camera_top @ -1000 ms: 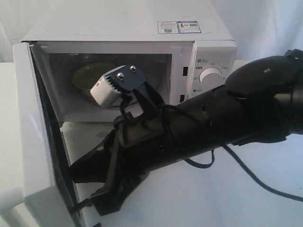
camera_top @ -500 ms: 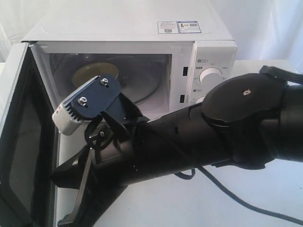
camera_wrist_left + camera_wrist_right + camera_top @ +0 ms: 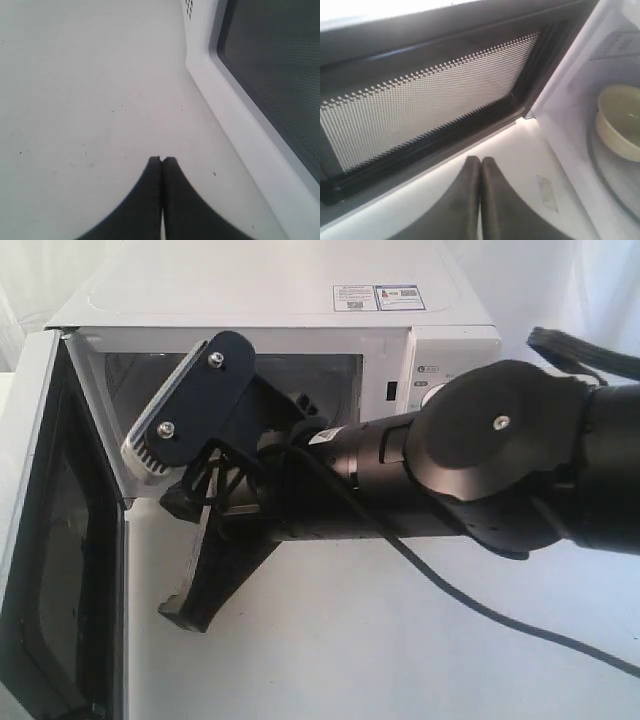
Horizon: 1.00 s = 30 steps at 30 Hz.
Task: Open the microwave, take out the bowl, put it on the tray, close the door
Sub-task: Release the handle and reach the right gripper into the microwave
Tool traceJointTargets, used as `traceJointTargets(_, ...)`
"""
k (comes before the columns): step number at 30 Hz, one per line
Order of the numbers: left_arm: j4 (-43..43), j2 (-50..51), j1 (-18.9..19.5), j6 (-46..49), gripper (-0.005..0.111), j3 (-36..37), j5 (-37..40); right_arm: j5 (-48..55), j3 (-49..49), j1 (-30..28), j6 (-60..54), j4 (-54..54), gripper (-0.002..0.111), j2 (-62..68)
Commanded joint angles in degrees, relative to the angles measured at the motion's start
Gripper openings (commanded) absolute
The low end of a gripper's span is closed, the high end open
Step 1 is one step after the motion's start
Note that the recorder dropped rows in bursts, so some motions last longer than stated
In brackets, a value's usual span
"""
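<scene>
The right gripper (image 3: pixel 480 162), fingers clenched on nothing, sits at the mouth of the microwave (image 3: pixel 270 290). The bowl (image 3: pixel 620 120) rests inside on the turntable (image 3: pixel 615 175). Going in clenched would likely shove the bowl. The door (image 3: pixel 60 540) stands wide at lower left, so the mouth is clear. The left gripper (image 3: pixel 161 161), also clenched empty, hovers beside the door's outer face, and a wider swing could strike it.

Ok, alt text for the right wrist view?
Closed right end effector sits before the open microwave; its door, mesh window showing, stands swung wide. The cream bowl sits inside on the glass turntable.
</scene>
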Motion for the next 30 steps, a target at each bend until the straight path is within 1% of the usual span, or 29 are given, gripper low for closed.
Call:
traceJointTargets(1, -0.4, -0.3, 0.1, 0.2, 0.000, 0.2, 0.2, -0.9, -0.4, 0.1, 0.3, -3.9, 0.000, 2.7)
traceJointTargets(6, -0.4, -0.3, 0.1, 0.2, 0.000, 0.2, 0.2, 6.0, -0.4, 0.2, 1.3, -4.3, 0.000, 5.8)
traceJointTargets(15, -0.4, -0.3, 0.1, 0.2, 0.000, 0.2, 0.2, 11.5, -0.4, 0.2, 10.8, -5.4, 0.000, 6.5)
traceJointTargets(22, -0.4, -0.3, 0.1, 0.2, 0.000, 0.2, 0.2, 17.6, 1.1, 0.2, 10.6, -6.8, 0.000, 7.0)
traceJointTargets(25, -0.4, -0.3, 0.1, 0.2, 0.000, 0.2, 0.2, 14.5, 2.4, 1.3, 11.1, -13.3, 0.000, 7.0)
traceJointTargets(27, -0.4, -0.3, 0.1, 0.2, 0.000, 0.2, 0.2, 10.7, 2.9, 2.4, 13.9, -17.9, 0.000, 7.0)
traceJointTargets(28, -0.4, -0.3, 0.1, 0.2, 0.000, 0.2, 0.2, 6.9, 2.9, 3.5, 22.3, -26.8, 0.000, 7.0)
traceJointTargets(29, -0.4, -0.3, 0.1, 0.2, 0.000, 0.2, 0.2, 4.7, 2.9, 4.3, 28.0, -32.7, 0.000, 7.0)
traceJointTargets(30, -0.4, -0.3, 0.1, 0.2, 0.000, 0.2, 0.2, 2.1, 2.9, 5.5, 40.3, -44.1, 0.000, 7.0)
